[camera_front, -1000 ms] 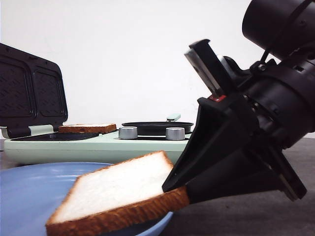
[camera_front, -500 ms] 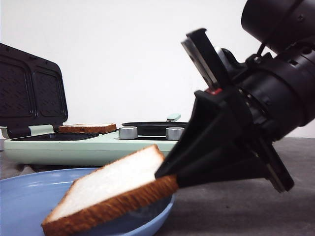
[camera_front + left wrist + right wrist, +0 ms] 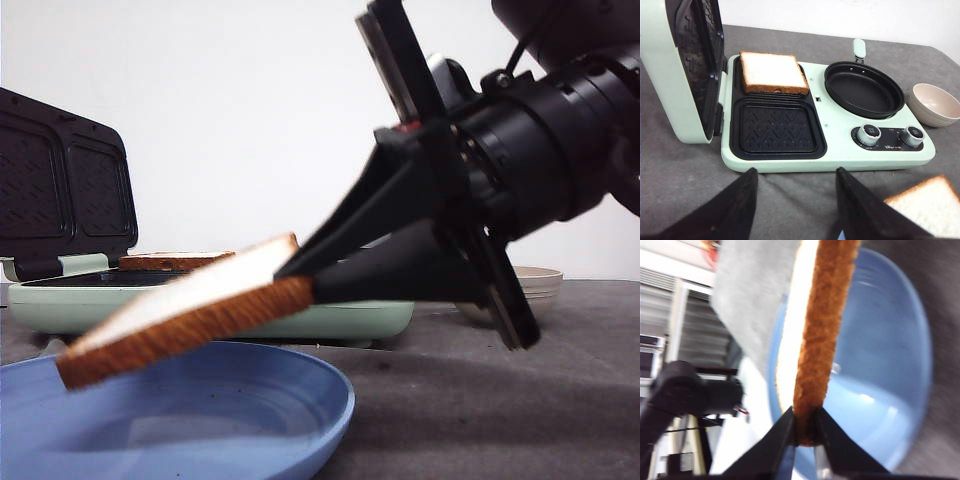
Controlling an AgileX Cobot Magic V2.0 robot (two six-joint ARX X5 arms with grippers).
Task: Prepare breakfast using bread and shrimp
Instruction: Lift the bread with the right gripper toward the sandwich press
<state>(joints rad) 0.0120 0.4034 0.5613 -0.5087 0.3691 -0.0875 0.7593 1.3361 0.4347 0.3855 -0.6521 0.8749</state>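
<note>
1. In the front view, your right gripper was clamped on one corner of a bread slice, holding it tilted in the air above the blue plate. A second bread slice lay on the green breakfast maker, with a beige bowl behind.
2. In the left wrist view, your left gripper stood apart, holding nothing, near the maker's front edge. The second slice sat in the rear grill plate, beside the black pan.
3. In the right wrist view, the fingers pinched the crust edge over the plate; no shrimp could be made out
</note>
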